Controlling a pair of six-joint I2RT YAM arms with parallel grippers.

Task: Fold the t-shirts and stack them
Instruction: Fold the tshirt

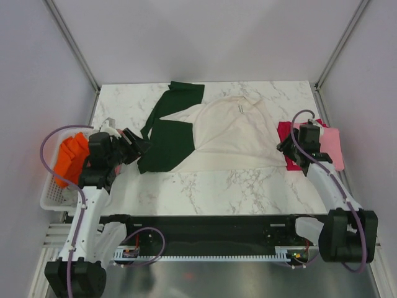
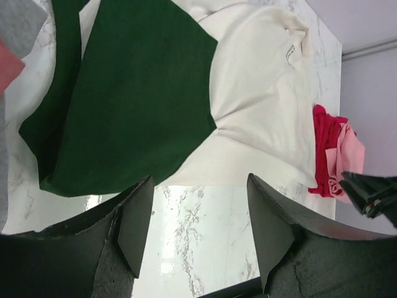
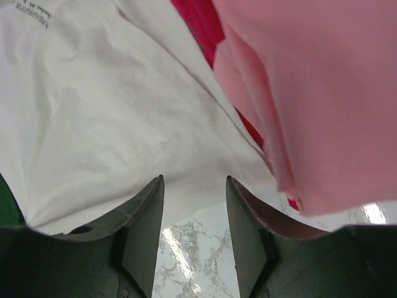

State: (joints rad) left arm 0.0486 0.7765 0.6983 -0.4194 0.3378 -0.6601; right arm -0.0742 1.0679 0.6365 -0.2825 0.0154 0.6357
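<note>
The large cream t-shirt (image 1: 232,133) with dark green sleeves (image 1: 166,146) lies spread on the marble table, print side hidden. It shows in the left wrist view (image 2: 260,93) and the right wrist view (image 3: 99,105). My left gripper (image 1: 141,148) is open and empty at the green sleeve's left edge; its fingertips (image 2: 139,214) hang over bare marble. My right gripper (image 1: 284,149) is open and empty at the cream shirt's right hem. A pink t-shirt (image 1: 329,146) lies on a crimson one (image 1: 286,133) at the right. Orange shirts (image 1: 73,155) sit in the basket.
The white slatted basket (image 1: 53,198) stands off the table's left edge. Grey and dusty-rose cloth (image 2: 22,25) shows at the left wrist view's top left corner. Grey walls and metal posts enclose the table. Bare marble (image 1: 211,189) lies in front of the cream shirt.
</note>
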